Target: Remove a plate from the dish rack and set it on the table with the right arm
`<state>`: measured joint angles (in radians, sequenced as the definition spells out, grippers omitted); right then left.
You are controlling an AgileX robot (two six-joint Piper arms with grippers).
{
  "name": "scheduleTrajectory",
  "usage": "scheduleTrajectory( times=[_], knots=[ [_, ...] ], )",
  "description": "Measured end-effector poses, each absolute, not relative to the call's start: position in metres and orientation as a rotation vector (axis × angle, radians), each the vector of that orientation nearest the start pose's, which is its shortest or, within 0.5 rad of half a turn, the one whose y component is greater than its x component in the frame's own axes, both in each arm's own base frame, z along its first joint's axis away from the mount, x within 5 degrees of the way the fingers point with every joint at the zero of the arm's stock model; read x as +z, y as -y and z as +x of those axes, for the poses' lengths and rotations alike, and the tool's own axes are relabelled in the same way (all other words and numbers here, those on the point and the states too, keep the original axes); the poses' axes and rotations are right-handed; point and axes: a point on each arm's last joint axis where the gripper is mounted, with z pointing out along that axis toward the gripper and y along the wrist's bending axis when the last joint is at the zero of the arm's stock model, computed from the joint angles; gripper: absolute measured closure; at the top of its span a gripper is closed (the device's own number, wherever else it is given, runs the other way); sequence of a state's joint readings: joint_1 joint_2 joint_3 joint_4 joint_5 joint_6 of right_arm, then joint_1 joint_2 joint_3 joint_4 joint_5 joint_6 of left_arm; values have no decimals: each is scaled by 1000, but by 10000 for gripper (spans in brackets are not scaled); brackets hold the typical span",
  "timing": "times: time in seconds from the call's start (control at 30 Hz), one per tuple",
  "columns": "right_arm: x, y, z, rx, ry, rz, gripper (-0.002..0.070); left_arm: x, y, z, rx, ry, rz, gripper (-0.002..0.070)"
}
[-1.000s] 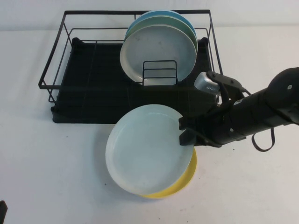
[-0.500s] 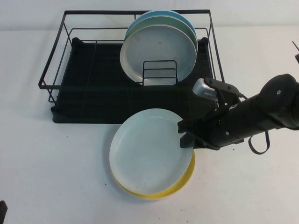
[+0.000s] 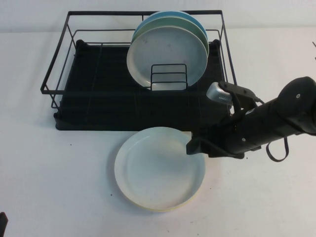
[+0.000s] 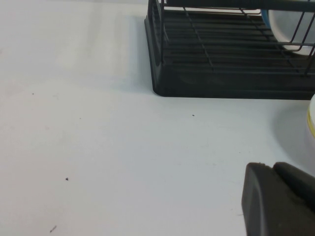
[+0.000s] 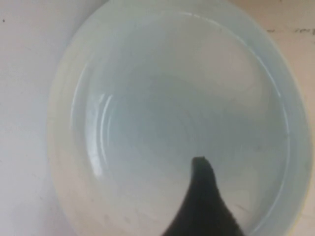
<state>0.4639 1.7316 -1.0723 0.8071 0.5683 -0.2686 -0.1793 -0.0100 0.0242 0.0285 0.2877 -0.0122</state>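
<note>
The right gripper (image 3: 193,146) is opening at the near-right rim of the white plate (image 3: 158,168), one black finger (image 5: 204,196) lying over the inside of the dish as the wrist camera shows it. That plate now sits flat, stacked squarely on a yellow plate whose edge (image 3: 190,200) only just peeks out beneath it, both resting on the white table (image 3: 59,187) just in front of the dish rack (image 3: 98,84). So the lift out of the rack looks finished and the plate seems to be down; what remains, I'd judge, is to finish letting go and draw the right arm (image 3: 276,121) clear. Three more plates stand upright in the rack, the front one light grey (image 3: 165,54). The left gripper (image 4: 278,199) sits parked low over bare table to the left of the rack; it is shut on nothing.
</note>
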Motion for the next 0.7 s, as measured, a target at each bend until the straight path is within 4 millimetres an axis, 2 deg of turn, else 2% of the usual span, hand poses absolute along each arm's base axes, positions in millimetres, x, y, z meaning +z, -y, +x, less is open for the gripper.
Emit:
scheduleTrajectory(
  times=[0.17, 0.3, 0.4, 0.5, 0.57, 0.7],
  knots=[
    [231, -180, 292, 822, -2632, -233, 222, 180, 9, 54, -111, -1779, 168, 679],
    [252, -172, 282, 816, -2606, -292, 238, 180, 9, 54, -109, -1779, 169, 679],
    [266, -166, 272, 781, -2589, -373, 341, 180, 9, 54, -109, -1779, 169, 679],
    [280, -158, 260, 728, -2580, -472, 536, 180, 9, 54, -109, -1779, 169, 679],
    [294, -152, 249, 693, -2553, -528, 631, 180, 9, 54, -109, -1779, 169, 679],
    [319, -139, 226, 650, -2463, -575, 680, 180, 9, 54, -109, -1779, 169, 679]
  ],
)
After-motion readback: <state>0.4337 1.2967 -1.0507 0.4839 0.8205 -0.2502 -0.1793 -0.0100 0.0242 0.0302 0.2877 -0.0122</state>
